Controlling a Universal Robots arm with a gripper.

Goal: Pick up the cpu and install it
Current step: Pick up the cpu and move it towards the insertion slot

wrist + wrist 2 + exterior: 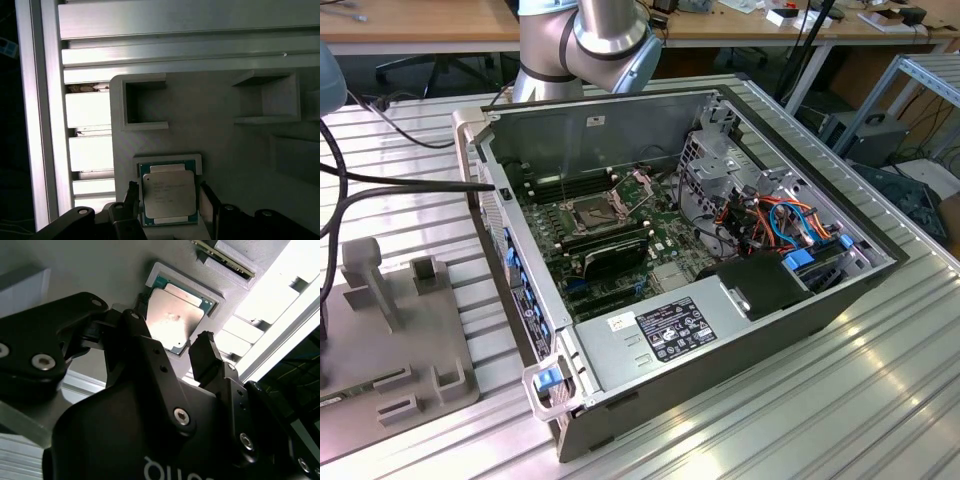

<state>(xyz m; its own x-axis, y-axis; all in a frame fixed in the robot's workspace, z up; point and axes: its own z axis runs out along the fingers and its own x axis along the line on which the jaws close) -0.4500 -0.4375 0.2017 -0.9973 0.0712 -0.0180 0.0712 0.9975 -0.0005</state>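
Note:
The cpu (167, 195) is a flat square chip with a dull silver top on a green edge. It lies in a shallow recess of a grey holder plate (215, 140), and the second wrist view shows the cpu (175, 322) from a slant. My gripper (169, 192) is open just above it, with one black fingertip (133, 194) at each side of the chip and nothing gripped. In the second wrist view the gripper (170, 332) straddles the chip the same way. The open computer case (650, 330) holds the motherboard socket (592, 212), its frame lifted.
The grey holder plate (410, 340) sits on the ribbed aluminium table (840, 400) at the exterior view's left of the case. It carries raised blocks and empty pockets (145, 102). A memory stick (220, 257) rests in a slot near the chip. Cables (380, 185) cross the table.

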